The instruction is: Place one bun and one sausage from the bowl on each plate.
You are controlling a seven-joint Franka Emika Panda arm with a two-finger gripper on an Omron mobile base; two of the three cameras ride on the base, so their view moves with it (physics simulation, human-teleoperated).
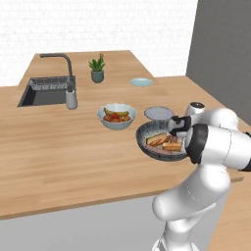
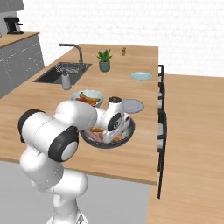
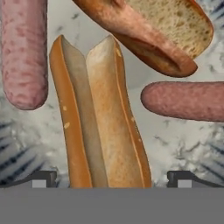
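**Hand view: jaws wide over a split bun**

From my station, the gripper [image 3: 112, 178] stands fully open with nothing held; its fingertips [image 3: 41, 178] straddle the end of a split bun [image 3: 98, 113]. A second bun [image 3: 157, 30] and two sausages [image 3: 24, 52] are cut off by the frame. From the base cameras the arm hides part of the bowl [image 1: 147, 131], near the counter's [image 1: 59, 147] front edge. One plate [image 1: 159, 113] seems just behind it; another plate [image 1: 141, 82] sits farther back.

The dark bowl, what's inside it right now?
In the bowl: two buns and two sausages. The open gripper straddles one bun. From the base views, the arm covers part of the bowl.
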